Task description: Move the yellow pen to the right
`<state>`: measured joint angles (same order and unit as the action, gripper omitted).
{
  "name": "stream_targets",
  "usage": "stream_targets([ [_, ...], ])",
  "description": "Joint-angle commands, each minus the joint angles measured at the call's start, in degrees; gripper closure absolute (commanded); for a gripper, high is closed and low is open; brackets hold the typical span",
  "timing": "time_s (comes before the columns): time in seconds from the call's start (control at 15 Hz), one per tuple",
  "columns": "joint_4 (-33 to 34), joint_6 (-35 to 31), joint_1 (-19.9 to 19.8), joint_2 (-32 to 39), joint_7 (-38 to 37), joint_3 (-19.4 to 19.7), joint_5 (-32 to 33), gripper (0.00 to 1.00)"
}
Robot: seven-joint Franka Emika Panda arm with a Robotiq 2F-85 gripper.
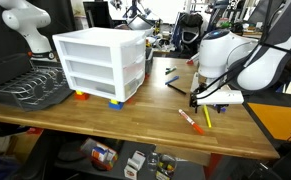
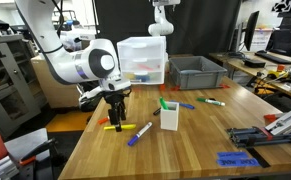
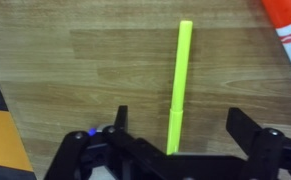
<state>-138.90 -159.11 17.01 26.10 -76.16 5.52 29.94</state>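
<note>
Yellow pen [image 3: 178, 85]: where is it lying?

— Flat on the wooden table [image 3: 65, 60], just beside the orange-and-white marker [image 3: 288, 35] but not touching it. In the wrist view a strip of bare wood separates the two. In an exterior view the pen [image 1: 207, 117] lies roughly alongside that marker [image 1: 191, 120].

And the gripper [image 3: 177, 120]?

— Spread wide, with nothing in it. Its two fingers [image 3: 120, 125] straddle one end of the pen, each standing clear of the barrel. The pen's weight is on the table, not on the jaws.

How would you expect it to handle?

— Light and stiff, I'd judge: a slim, straight barrel that shouldn't bend under a pinch. It looks smooth, so it may be slippery. If it is round, it could roll when nudged sideways or set down carelessly. I wouldn't call it fragile.

Where would you take hold?

— Across the barrel near its middle, pads square to its length. With a grip close to one end, where the fingers stand now, the long free part could swing or droop. I'd also watch the side facing the marker, so that closing doesn't knock it.

Is the move finished?

— I can't tell; the pen simply rests beside the marker, under the open jaws.
</note>
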Motion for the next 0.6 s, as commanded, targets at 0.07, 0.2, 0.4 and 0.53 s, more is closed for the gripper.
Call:
stream_targets([
  [0.07,-8.8,-5.5,0.1,-11.5,4.9,0.6,-0.8,0.0],
  [0.2,-9.4,-6.0,-0.2,-11.5,5.6,1.3,0.2,0.0],
  [0.4,-0.1,-0.3,1.9,0.0,1.4,1.6,-2.0,0.0],
  [0.53,-0.1,-0.3,1.9,0.0,1.4,1.6,-2.0,0.0],
])
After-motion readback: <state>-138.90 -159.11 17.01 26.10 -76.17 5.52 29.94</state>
